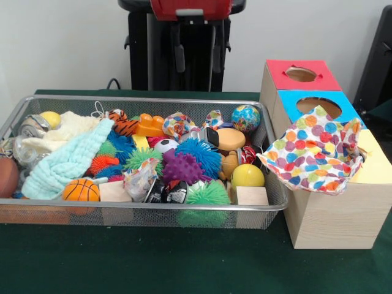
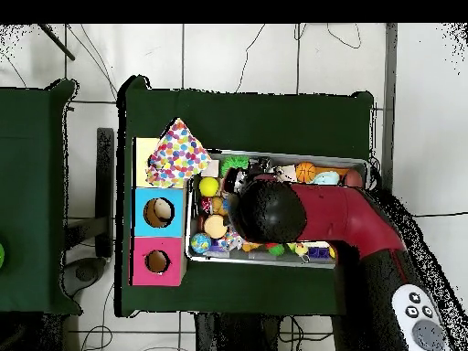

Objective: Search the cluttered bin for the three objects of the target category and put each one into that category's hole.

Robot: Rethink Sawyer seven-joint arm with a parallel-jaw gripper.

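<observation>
The wire mesh bin [image 1: 153,208] is full of toys and also shows in the overhead view [image 2: 367,169]. One dotted cloth [image 1: 312,150] lies spread over the yellow-topped box [image 1: 373,162] and hides its hole; it also shows in the overhead view [image 2: 178,154]. Two more bunched dotted cloths [image 1: 177,124] [image 1: 214,117] lie among the toys at the bin's back. My gripper [image 1: 197,68] hangs high above the bin's far side, open and empty. In the overhead view the arm [image 2: 274,212] covers it.
The blue-topped box [image 1: 318,104] and the red-topped box [image 1: 301,75] stand behind the yellow one, holes uncovered. A mint-green towel [image 1: 67,162] and a cream knitted cloth [image 1: 67,125] lie at the bin's left. Spiky balls, a small basketball [image 1: 81,190] and wooden blocks fill the rest.
</observation>
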